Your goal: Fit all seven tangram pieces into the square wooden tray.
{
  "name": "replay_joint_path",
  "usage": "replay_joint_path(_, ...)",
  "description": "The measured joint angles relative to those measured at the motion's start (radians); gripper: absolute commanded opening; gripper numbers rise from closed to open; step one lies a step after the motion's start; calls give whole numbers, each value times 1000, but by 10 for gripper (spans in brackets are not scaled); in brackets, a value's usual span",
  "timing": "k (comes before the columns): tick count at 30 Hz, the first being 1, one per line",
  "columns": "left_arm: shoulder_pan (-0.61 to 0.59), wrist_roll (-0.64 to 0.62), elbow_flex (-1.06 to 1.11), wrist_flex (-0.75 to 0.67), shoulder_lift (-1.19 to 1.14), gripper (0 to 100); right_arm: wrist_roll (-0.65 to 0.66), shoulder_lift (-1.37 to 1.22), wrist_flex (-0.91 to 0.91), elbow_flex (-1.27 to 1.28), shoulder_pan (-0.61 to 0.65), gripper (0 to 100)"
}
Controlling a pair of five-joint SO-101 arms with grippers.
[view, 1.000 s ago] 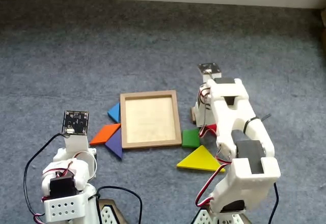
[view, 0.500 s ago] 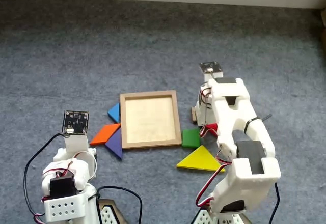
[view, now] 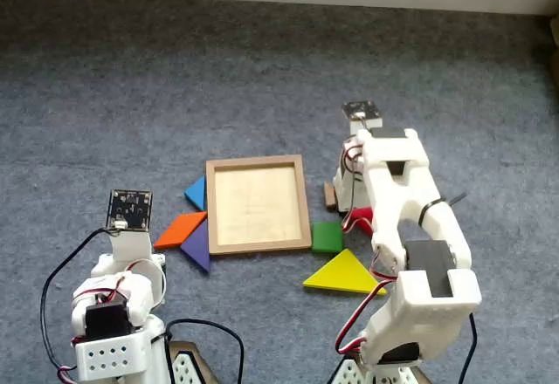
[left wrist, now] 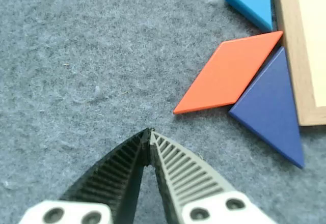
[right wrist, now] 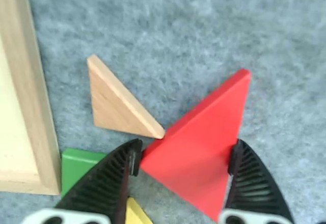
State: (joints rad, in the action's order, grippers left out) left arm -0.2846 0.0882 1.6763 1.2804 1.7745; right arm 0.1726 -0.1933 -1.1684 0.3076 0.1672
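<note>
Red triangle [right wrist: 204, 132], right-angle corner toward the tray [right wrist: 30, 81], sits between the half-open right gripper [right wrist: 186, 146]; left gripper [left wrist: 149, 133] closed

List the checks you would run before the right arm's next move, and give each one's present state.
1. Right gripper astride the red triangle: ok, jaws open, one on either side.
2. Jaws in contact with it: cannot tell.
3. Red triangle free of neighbours: not ok, the wooden triangle touches its edge.
4. Tray empty for placing: ok.
5. Left gripper out of the way: ok, shut, short of the orange piece.
</note>
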Motion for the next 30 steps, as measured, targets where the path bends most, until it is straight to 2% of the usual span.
replay_joint_path(7,0,0,0,0,0,8,0,0,-83,-101,31,159)
replay_joint_path(20,0,0,0,0,0,8,0,0,-176,-236,275,159)
replay_joint_path(24,0,0,0,0,0,8,0,0,-187,-236,279,159)
replay_joint_path(30,0,0,0,0,0,8,0,0,-258,-236,189,162)
